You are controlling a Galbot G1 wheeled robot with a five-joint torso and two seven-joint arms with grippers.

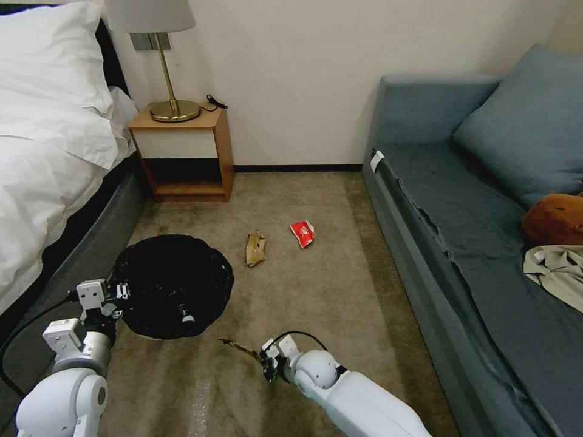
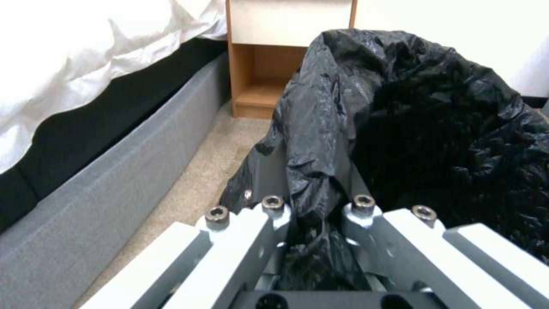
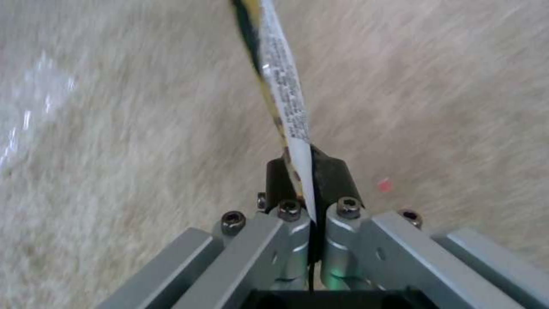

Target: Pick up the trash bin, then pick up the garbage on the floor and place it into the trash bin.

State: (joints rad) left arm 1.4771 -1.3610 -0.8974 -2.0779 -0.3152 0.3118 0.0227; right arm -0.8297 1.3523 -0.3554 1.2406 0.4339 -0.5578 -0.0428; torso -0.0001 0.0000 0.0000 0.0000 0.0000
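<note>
Left gripper [image 1: 118,295] clamped on trash bin [image 1: 173,285] bag rim, bin beside bed [image 1: 48,152]; right gripper [image 1: 265,359] pinching snack wrapper [image 1: 237,347] just beside bin; tan scrap [image 1: 255,248], red packet [image 1: 303,233] lie beyond bin on carpet

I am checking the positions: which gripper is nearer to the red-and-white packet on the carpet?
Right. The right gripper, clamped on a snack wrapper, is nearer to the red-and-white packet. The left gripper clamps the trash bin rim, farther away.
</note>
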